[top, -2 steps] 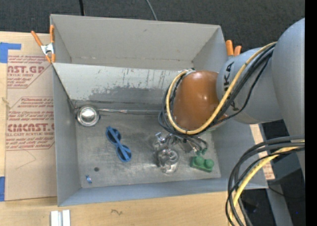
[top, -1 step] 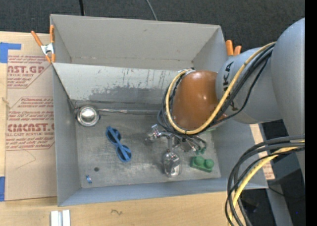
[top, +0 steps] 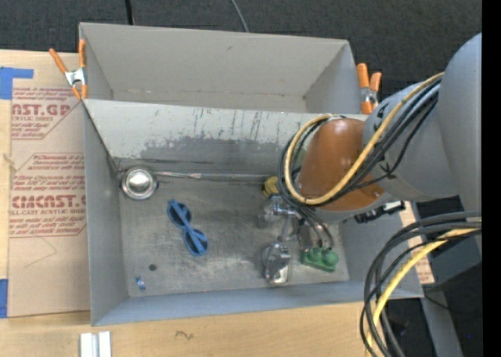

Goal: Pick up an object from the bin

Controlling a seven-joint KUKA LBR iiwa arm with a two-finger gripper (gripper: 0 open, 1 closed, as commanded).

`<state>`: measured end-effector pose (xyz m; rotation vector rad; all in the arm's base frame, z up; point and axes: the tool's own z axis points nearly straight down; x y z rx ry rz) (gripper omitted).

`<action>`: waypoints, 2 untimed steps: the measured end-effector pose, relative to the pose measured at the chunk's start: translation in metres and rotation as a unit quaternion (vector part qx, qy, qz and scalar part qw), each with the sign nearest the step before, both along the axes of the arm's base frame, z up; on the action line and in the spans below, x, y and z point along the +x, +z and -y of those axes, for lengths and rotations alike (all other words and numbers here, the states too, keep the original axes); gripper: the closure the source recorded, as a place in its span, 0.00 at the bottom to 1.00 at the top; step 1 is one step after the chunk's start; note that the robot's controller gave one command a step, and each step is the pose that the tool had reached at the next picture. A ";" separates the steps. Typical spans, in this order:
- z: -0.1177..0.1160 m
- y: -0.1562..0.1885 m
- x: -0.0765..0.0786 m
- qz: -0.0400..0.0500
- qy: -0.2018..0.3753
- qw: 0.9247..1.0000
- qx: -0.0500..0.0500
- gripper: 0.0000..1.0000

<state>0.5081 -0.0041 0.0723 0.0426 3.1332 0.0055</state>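
Just beside the gripper point(top: 276, 235), on its right in the camera view and close to the bin's point(top: 211, 58) front corner, lies a small green lump point(top: 321, 258), the thing nearest to the tool and the likeliest pick. The fingers point(top: 275, 261) stand apart with bare bin floor between them; they grip nothing, and the green lump lies outside the gap, near one fingertip. It looks like a light, knobbly plastic or rubbery piece, probably not fragile. It is small and uneven enough to squirt sideways under a pinch, so a hold across its thickest middle seems safest.

There is one such green lump. Beyond the gripper, at the foot of the back wall, one yellow bit point(top: 271, 185) peeks out at the edge of the arm's orange cover, too hidden to name. Well to the left of the gripper lies one blue spectacle-shaped piece point(top: 188, 228), flat on the floor. Farther left again sits one silver ladle-like thing point(top: 138, 183), its round bowl far from the gripper and its thin handle running back towards it. One tiny blue speck point(top: 141, 283) lies farthest off, by the front wall.
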 end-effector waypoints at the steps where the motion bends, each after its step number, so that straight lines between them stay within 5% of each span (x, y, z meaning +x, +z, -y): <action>1: 0.063 0.003 -0.017 0.012 0.081 0.997 -0.003 0.00; 2: 0.105 0.000 -0.004 0.001 0.046 0.999 -0.001 0.00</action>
